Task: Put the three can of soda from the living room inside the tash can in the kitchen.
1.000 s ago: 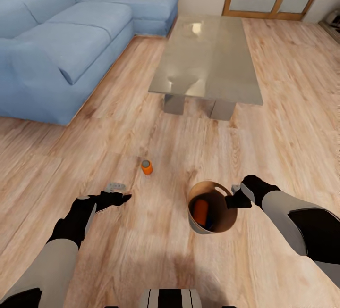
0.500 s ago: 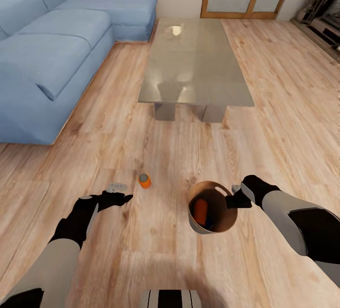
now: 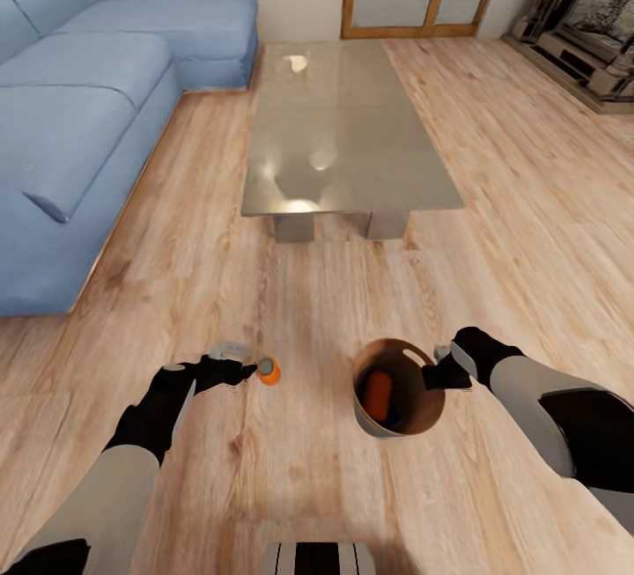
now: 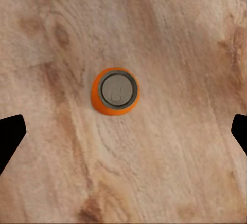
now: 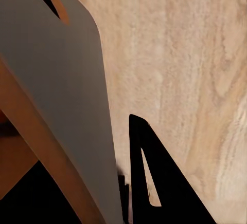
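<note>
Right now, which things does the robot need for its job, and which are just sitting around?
For the job:
- standing soda can
- trash can holding another soda can
- left end effector
- right end effector

Just there:
- blue sofa
- glass coffee table
- fireplace

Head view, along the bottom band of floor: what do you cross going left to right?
Left gripper → can of soda standing on the floor → trash can with an orange can inside → right gripper on its rim.

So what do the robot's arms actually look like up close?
Both arms have smooth pale grey forearm shells ending in black wrists. The left tool and right tool are black too, with small grey fittings. No cables or markings show.
</note>
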Motion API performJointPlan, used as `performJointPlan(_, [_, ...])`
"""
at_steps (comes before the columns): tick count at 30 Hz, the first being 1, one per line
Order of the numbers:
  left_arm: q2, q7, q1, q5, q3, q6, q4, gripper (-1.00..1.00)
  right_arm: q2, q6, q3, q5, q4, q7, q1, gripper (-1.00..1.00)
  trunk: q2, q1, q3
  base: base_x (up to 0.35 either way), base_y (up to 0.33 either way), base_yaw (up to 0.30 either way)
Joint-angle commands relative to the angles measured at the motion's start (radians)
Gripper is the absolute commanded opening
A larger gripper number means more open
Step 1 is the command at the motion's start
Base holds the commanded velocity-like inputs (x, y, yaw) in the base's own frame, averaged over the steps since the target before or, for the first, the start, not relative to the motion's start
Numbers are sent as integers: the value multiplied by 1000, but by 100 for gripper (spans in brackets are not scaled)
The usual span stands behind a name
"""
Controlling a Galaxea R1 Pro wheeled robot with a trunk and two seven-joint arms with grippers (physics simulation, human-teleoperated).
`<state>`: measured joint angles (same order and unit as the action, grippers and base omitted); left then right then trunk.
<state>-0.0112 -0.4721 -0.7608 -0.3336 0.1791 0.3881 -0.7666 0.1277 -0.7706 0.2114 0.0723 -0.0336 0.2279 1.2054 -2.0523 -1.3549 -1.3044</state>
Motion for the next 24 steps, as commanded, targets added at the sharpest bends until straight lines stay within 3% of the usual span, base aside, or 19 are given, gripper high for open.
performJointPlan(1, [0, 1, 0, 0, -1, 0, 0, 100, -1, -2, -20, 20, 0, 3, 0, -100, 0, 0, 0, 265, 225, -33])
performJointPlan(10, [-2, 3, 0, 1, -4, 0, 0, 100, -4, -2, -18, 20, 0, 2, 0, -100, 0, 0, 0, 275, 209, -7])
performJointPlan(13, [-18, 7, 0, 0, -4, 0, 1, 100, -1, -3, -19, 20, 0, 2, 0, -100, 0, 0, 0, 299, 131, -1])
performJointPlan(18, [-49, 75, 3, 6, -4, -1, 2, 100, 4, -12, -19, 17, 1, 1, 0, -100, 0, 0, 0, 128, 10, -1])
performJointPlan(21, [-52, 83, 4, 6, -4, 11, 2, 100, 17, -16, -16, 15, 1, 1, 0, -100, 0, 0, 1, 20, -127, -86])
performJointPlan(24, [-53, 84, 5, 7, -6, 26, 2, 100, 53, -24, -16, 13, 2, 1, 1, -100, 0, 0, 3, 4, -217, -207])
